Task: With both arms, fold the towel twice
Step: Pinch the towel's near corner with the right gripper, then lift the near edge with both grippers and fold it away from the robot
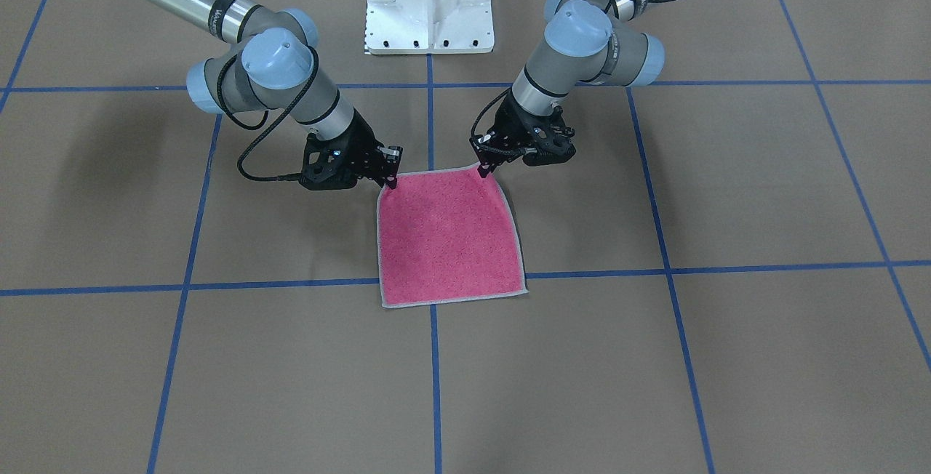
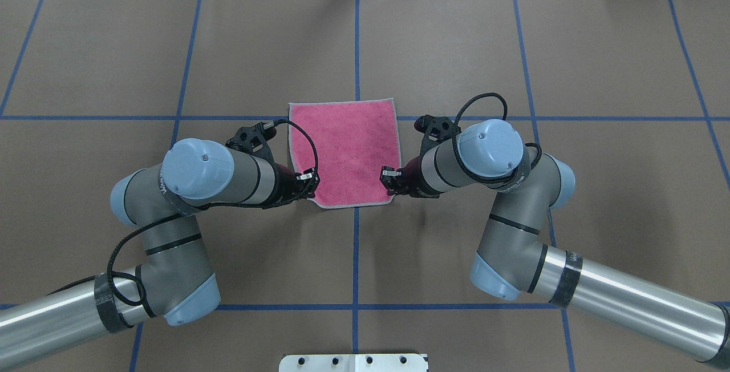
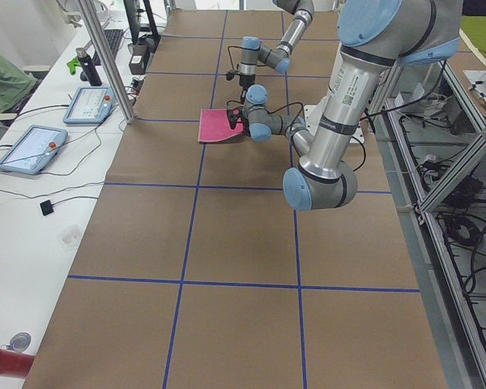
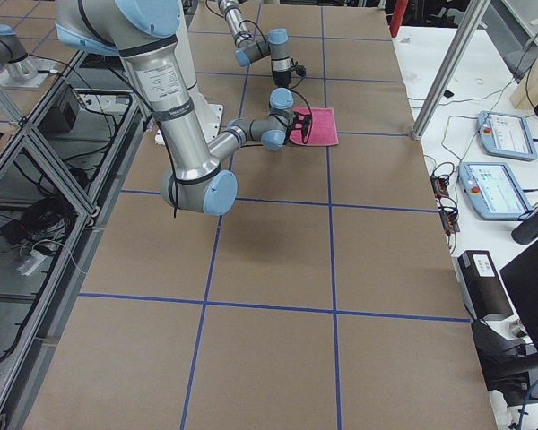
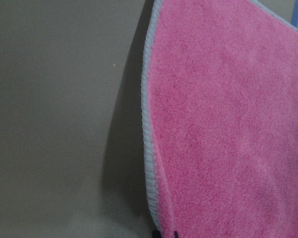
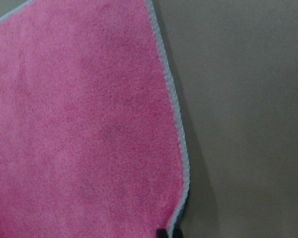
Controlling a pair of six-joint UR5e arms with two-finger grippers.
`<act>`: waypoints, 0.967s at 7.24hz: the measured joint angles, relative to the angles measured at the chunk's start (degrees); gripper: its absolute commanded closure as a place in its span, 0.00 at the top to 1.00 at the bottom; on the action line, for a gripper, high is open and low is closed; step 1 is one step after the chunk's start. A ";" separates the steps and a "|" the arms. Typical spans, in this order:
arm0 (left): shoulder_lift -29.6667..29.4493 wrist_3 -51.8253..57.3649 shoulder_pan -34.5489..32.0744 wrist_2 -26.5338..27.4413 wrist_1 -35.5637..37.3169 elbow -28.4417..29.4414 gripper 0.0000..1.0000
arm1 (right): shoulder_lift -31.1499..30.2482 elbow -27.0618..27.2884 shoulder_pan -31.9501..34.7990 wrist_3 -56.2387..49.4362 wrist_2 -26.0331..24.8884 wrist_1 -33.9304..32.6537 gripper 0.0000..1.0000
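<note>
Fold 1: small square pink terry towel (image 1: 451,238) on brown desk (image 1: 727,190); left gripper (image 1: 484,169), right gripper (image 1: 391,182) each pinching robot-side corner; advised: lift level, travel together, align borders at far edge

Desk (image 1: 727,358) covered in brown paper; blue tape lines (image 1: 433,372) mark a grid of big squares on it; white bolted base plate (image 1: 429,1) stands at the robot's side, on the centre line; pink towel (image 1: 447,238) with grey border mid-desk, pink face up, over a tape crossing; its operator-side edge flat on the paper; its two robot-side corners raised off it.
</note>
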 measured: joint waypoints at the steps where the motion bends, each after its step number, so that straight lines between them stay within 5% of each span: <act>1: 0.00 0.01 -0.01 0.00 0.00 0.00 0.00 | -0.03 0.14 0.04 0.02 0.16 0.04 0.00; 7: 0.08 0.15 -1.40 -0.17 0.05 -3.02 0.00 | -0.64 0.58 1.01 4.74 1.61 7.53 0.00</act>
